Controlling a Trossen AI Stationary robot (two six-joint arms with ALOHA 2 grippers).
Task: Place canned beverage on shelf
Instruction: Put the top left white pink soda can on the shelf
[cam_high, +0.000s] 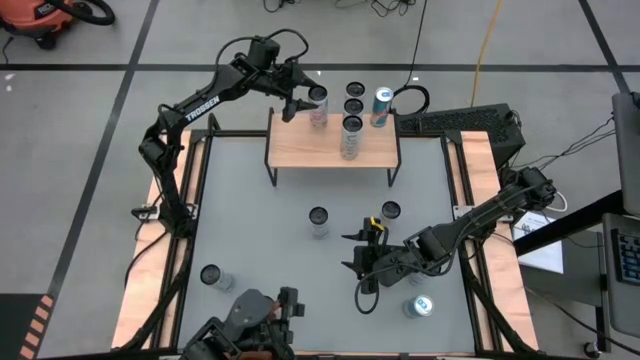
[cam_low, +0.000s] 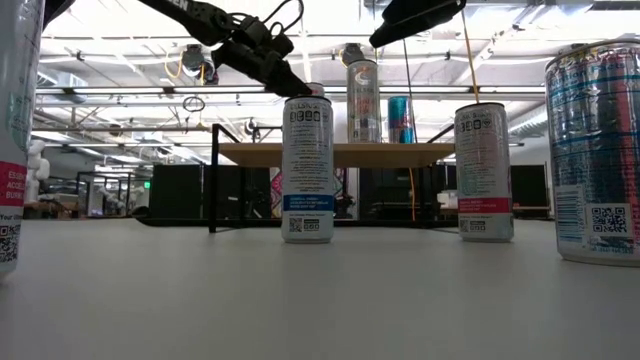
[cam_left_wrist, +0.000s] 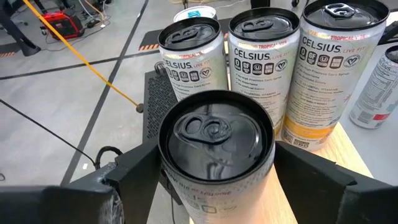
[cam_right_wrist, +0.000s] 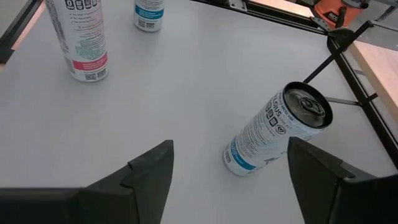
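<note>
Left pincer (cam_left_wrist: 214, 180) hiding can's (cam_left_wrist: 214, 134) label

Beyond my table lies grey floor (cam_high: 90, 130) crossed by black tape lines (cam_high: 128, 80) — a red vacuum (cam_high: 45, 20) sits off one corner (cables trail nearby). Overhead, ceiling lights (cam_low: 130, 45) run in rows above distant racks (cam_low: 100, 185).

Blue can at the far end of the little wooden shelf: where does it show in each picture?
High view: the blue can is at the top, right of centre, rightmost on the shelf.
Low view: centre, behind a taller can.
Left wrist view: only its top, at the upper edge.
Right wrist view: not in it.
Shared landmark: the shelf's wooden plank.
</note>
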